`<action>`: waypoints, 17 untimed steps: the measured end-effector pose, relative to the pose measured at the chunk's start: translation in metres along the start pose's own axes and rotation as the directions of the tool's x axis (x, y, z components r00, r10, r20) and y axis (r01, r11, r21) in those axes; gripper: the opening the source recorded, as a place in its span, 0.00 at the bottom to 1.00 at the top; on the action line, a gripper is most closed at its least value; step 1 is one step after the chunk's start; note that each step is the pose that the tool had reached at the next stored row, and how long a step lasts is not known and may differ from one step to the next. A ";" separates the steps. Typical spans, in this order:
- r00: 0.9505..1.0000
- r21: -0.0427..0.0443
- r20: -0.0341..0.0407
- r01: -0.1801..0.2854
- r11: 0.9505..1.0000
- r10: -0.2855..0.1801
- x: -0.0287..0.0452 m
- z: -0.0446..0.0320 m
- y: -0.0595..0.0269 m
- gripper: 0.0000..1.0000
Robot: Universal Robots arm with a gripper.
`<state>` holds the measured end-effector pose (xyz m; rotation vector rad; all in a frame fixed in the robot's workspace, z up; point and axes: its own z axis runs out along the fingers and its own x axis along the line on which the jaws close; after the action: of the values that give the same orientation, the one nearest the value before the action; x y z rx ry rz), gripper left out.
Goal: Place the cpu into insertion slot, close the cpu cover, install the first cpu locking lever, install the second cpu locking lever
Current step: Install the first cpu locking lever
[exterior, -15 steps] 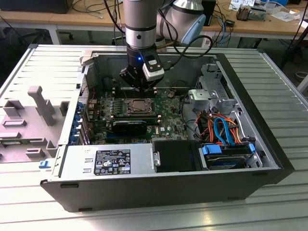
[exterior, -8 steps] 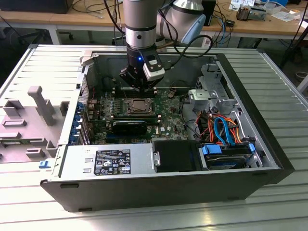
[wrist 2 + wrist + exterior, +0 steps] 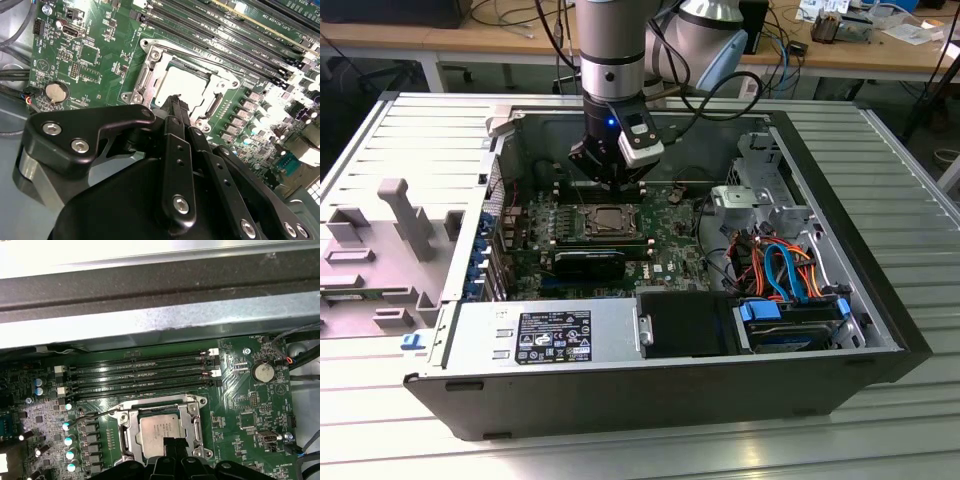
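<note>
Step in hand: the cpu (image 3: 161, 430) already lies flat in the insertion slot (image 3: 161, 426), and the cpu cover (image 3: 150, 75) looks shut down around it, so the work seems to be at the cover or the levers.
Doing it well: the push should go straight down on the metal frame, not on the shiny chip top, and it should be slow and soft so nothing bends.
What to watch: the memory slots (image 3: 140, 372) sit just on the far side of the slot, so the fingers must not bump them.
Gripper: the gripper (image 3: 176, 102) has its two black fingers pressed together, with nothing between them.
Where the tip is: in both wrist views the finger tip sits right over the near edge of the chip; whether it touches cannot be told.
Arm pose: in the exterior view the arm (image 3: 610, 60) stands straight up and reaches down into the open computer case (image 3: 650, 395), and the gripper points down at the green circuit board (image 3: 665, 215).
Place of the slot: it is near the middle of the board, toward the exterior view's left half of the case.
</note>
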<state>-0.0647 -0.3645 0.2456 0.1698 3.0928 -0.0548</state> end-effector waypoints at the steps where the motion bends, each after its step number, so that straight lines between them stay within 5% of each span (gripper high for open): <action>1: 1.000 0.000 0.000 0.002 1.000 -0.002 0.0000 0.0000 0.0000 0.11; 17: 0.999 -0.002 0.002 0.047 0.999 -0.047 0.0000 0.0000 0.0000 0.11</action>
<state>-0.0647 -0.3645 0.2455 0.0976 3.0952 -0.0531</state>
